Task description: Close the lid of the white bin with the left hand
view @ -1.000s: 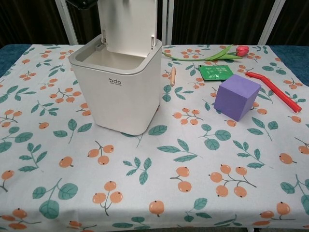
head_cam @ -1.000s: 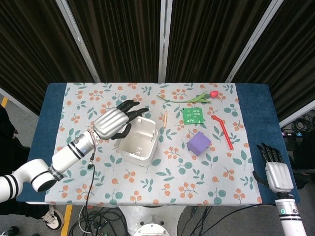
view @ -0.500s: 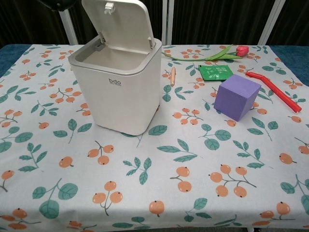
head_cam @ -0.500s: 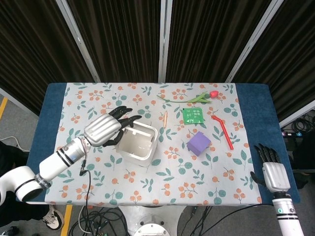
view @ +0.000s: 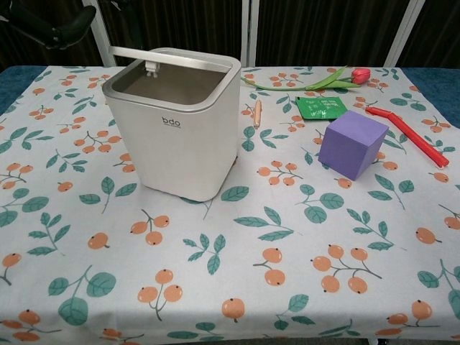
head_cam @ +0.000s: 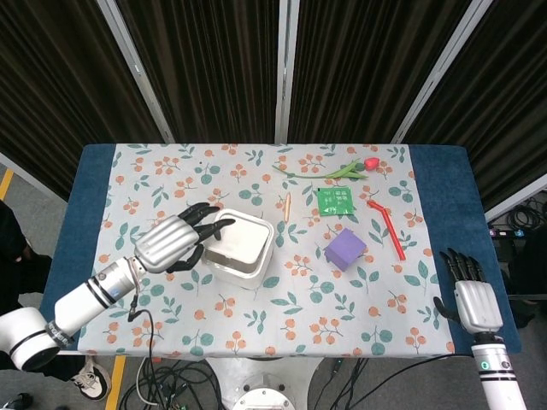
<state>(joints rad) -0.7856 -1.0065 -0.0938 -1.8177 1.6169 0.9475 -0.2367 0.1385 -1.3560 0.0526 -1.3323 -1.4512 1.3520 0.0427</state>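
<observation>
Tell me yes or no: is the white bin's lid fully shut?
No. In the chest view the lid hangs nearly level, its front edge raised above the white bin rim.

White bin, purple cube, red tulip, green packet, orange-berry, green-leaf patterned tablecloth.

bright, even overhead light; soft shadows, sharp.

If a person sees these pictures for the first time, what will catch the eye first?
First comes the white bin at the left-middle of the floral table, its lid almost down but with a gap showing at the front edge. The left hand hovers at the bin's left side, fingers spread over the lid. To the right, a purple cube and a red tulip stand out.
</observation>
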